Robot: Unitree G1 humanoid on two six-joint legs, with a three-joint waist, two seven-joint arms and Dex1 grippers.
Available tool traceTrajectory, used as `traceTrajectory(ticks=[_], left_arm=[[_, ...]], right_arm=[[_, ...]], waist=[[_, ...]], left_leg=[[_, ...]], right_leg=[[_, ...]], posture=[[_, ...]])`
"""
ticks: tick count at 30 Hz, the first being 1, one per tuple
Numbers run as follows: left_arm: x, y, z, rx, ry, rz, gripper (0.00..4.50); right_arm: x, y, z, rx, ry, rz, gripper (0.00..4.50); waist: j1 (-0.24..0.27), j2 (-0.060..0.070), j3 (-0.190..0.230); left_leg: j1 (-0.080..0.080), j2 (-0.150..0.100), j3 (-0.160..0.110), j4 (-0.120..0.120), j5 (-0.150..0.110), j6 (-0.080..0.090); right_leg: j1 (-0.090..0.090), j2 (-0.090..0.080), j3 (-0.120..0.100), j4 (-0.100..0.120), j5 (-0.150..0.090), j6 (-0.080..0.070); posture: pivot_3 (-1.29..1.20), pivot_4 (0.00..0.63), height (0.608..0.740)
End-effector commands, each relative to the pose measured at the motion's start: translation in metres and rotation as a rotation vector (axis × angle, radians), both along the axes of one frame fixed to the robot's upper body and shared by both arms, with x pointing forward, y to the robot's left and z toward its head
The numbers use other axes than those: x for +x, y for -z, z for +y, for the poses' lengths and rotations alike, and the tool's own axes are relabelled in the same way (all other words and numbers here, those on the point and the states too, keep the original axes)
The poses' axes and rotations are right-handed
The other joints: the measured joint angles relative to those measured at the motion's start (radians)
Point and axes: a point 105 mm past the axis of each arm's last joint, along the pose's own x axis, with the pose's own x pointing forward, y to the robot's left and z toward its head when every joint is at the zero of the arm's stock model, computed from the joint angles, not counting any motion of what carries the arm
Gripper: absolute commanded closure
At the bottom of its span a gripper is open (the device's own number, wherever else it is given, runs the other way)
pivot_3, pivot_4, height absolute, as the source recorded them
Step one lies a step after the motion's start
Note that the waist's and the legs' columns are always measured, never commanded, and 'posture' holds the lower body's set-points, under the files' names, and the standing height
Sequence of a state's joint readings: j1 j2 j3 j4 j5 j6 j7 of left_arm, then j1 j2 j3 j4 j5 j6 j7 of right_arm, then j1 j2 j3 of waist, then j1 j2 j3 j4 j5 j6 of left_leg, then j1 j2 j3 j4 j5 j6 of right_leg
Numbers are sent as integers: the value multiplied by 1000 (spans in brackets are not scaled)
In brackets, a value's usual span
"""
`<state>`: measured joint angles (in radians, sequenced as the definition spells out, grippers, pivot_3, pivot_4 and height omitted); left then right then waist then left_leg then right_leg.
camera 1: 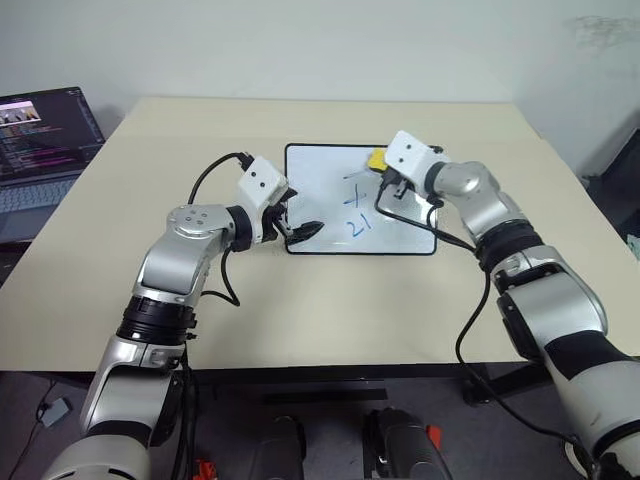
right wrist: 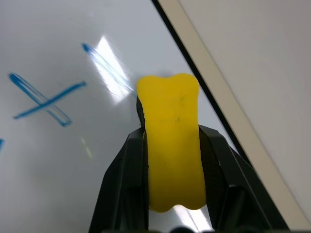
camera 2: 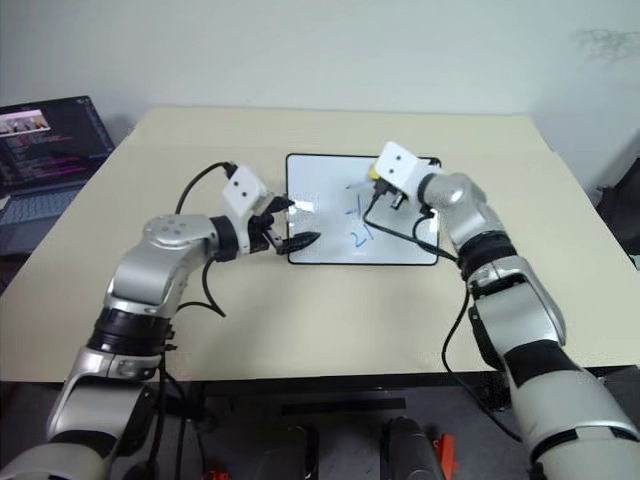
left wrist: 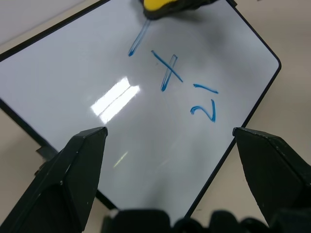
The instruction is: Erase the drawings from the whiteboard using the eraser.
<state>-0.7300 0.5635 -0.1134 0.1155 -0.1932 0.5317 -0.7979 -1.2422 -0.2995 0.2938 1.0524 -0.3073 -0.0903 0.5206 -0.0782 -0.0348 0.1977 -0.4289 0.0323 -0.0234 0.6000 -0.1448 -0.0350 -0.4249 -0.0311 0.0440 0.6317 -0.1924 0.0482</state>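
Note:
The whiteboard (camera 1: pixel 320 185) lies flat in the middle of the table. In its middle are the drawings: a slanted blue stroke (left wrist: pixel 138 41), a cross (left wrist: pixel 167 72) and a "21" (left wrist: pixel 206 102). My right gripper (right wrist: pixel 172 136) is shut on the yellow eraser (right wrist: pixel 172 145). It holds the eraser (camera 1: pixel 377 158) on the board near its far edge, just right of the middle, at the upper end of the slanted stroke (right wrist: pixel 109 65). My left gripper (camera 1: pixel 300 232) stands open at the board's near left corner, its fingers (left wrist: pixel 73 165) spread wide over the white surface.
An open laptop (camera 1: pixel 40 150) sits past the table's left edge. The beige table (camera 1: pixel 300 310) stretches around the board on all sides. Black cables loop from both wrists over the table.

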Motion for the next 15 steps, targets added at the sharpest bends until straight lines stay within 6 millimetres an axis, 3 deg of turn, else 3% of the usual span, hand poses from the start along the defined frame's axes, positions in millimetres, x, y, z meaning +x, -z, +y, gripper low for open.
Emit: traceTrajectory(ticks=[1,3,11,15], left_arm=[[-1,-17,-3,-7,16,-65,0],[-1,-17,-4,-10,16,-65,0],[-2,-14,-7,-17,22,-60,0],[-3,-14,-9,-21,26,-58,0]], right_arm=[[-5,5,25,-21,-52,10,3433],[-8,4,39,-19,-78,5,3433],[-11,1,62,-22,-104,-7,3434],[-11,0,62,-16,-98,-8,3434]], waist=[[-7,0,0],[-10,0,0],[-7,0,0],[-10,0,0]], left_leg=[[0,0,0,0,0,0],[1,0,0,0,0,0],[1,0,-1,0,0,0],[2,1,-1,0,0,0]], right_leg=[[0,0,0,1,0,0],[0,0,0,1,0,0],[0,1,0,3,0,-1],[-1,1,0,3,-1,-1]], posture=[[0,150,740],[0,150,740],[0,150,740],[0,150,740]])
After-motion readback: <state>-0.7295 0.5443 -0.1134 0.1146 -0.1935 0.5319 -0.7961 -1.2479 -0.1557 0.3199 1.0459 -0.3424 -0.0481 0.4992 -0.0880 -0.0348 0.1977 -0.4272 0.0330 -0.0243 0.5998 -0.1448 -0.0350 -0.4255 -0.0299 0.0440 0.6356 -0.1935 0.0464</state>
